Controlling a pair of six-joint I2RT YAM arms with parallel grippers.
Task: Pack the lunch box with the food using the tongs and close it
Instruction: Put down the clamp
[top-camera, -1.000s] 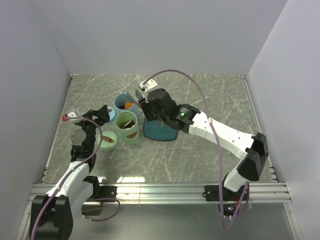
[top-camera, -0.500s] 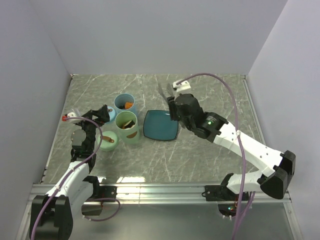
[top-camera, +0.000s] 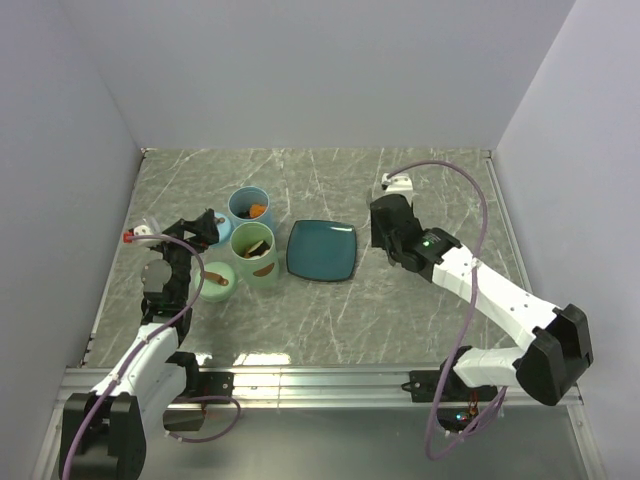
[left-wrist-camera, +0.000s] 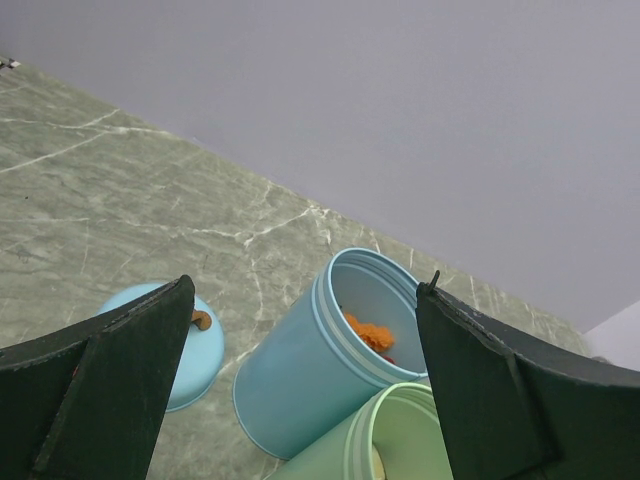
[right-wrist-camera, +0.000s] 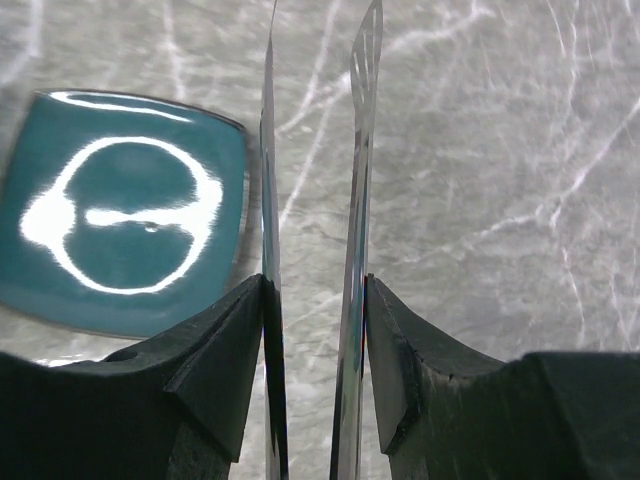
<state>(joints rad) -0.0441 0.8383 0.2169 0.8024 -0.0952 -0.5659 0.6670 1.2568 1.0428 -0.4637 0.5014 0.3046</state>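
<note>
My right gripper (right-wrist-camera: 315, 290) is shut on the silver tongs (right-wrist-camera: 358, 180), whose two thin arms stick out forward with nothing between their tips. In the top view this gripper (top-camera: 385, 222) hovers just right of the teal plate (top-camera: 322, 250), which is bare. The lunch box stands left of the plate as a blue container (top-camera: 248, 205) and a green container (top-camera: 253, 243), both uncovered. An orange piece of food (left-wrist-camera: 372, 333) lies in the blue container (left-wrist-camera: 300, 365); beige and brown pieces (top-camera: 255, 248) sit in the green one. My left gripper (left-wrist-camera: 307, 290) is open and empty, pointing at the containers.
A blue lid (left-wrist-camera: 195, 345) with a small brown knob lies flat left of the blue container. A pale green lid (top-camera: 218, 278) rests left of the green container. Grey walls close in the marble table (top-camera: 420, 310) on three sides.
My right arm has swung to the right with the tongs, from over the containers to just right of the plate. The left arm has not moved.
</note>
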